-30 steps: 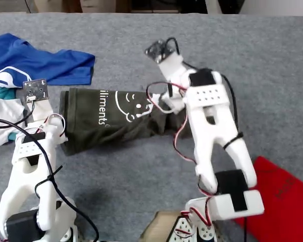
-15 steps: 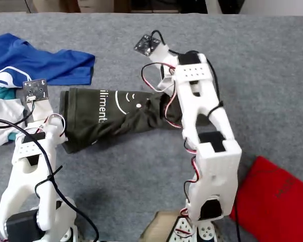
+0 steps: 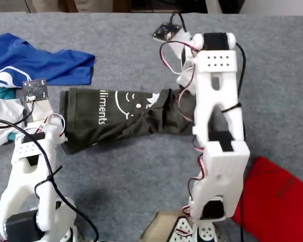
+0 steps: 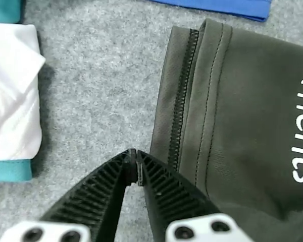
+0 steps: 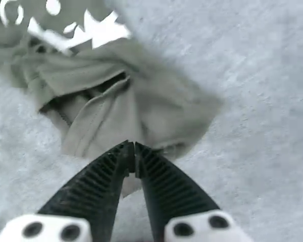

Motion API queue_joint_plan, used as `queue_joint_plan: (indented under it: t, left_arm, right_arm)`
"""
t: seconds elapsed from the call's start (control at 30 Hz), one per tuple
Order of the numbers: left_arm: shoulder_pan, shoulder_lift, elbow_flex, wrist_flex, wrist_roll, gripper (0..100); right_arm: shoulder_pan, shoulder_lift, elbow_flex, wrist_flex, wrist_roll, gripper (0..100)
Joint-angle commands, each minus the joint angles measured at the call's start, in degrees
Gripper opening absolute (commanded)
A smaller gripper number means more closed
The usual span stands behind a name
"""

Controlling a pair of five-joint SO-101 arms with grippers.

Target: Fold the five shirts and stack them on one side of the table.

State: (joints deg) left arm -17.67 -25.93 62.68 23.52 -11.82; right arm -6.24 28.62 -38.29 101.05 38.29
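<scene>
Grey table (image 3: 272,75), dark shirt (image 3: 106,118) partly under arm (image 3: 217,101), left end effector (image 4: 134,169) closed, right end effector (image 5: 131,159) closed

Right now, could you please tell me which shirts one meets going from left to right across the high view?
blue shirt → dark green shirt → red shirt

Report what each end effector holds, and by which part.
Cannot be told. Both are shut: the left end effector at the hem of the dark green shirt, the right end effector over its bunched end.
</scene>
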Motion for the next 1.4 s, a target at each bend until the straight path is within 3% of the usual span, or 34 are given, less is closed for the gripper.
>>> queue_joint_plan:
  t: [0.0,0.3,0.47,0.7,1.17,1.27,1.37]
  left_arm:
    - [0.6,0.0,-0.8,-1.0,-0.1,2]
    - [0.6,0.0,-0.9,-1.0,-0.1,2]
    - [0.6,0.0,-0.9,-1.0,-0.1,2]
    - [0.7,0.0,-0.9,-1.0,-0.1,2]
    - [0.7,0.0,-0.8,-1.0,-0.1,2]
    - [0.7,0.0,-0.8,-1.0,-0.1,2]
    - [0.7,0.0,-0.8,-1.0,-0.1,2]
  right_arm:
    - [-1.5,-8.9,14.4,1.1,-0.2,0.6]
    - [-5.6,-33.5,60.5,-19.6,-0.4,0.6]
    - [-5.7,-32.4,68.3,-29.6,-1.0,0.6]
    - [-5.4,-21.3,54.5,-37.2,-6.0,0.7]
    - [0.7,6.8,9.1,-37.6,-6.2,0.6]
    - [2.4,12.6,0.5,-34.5,-6.2,0.5]
    - [3.5,13.4,-7.7,-23.6,-6.2,0.6]
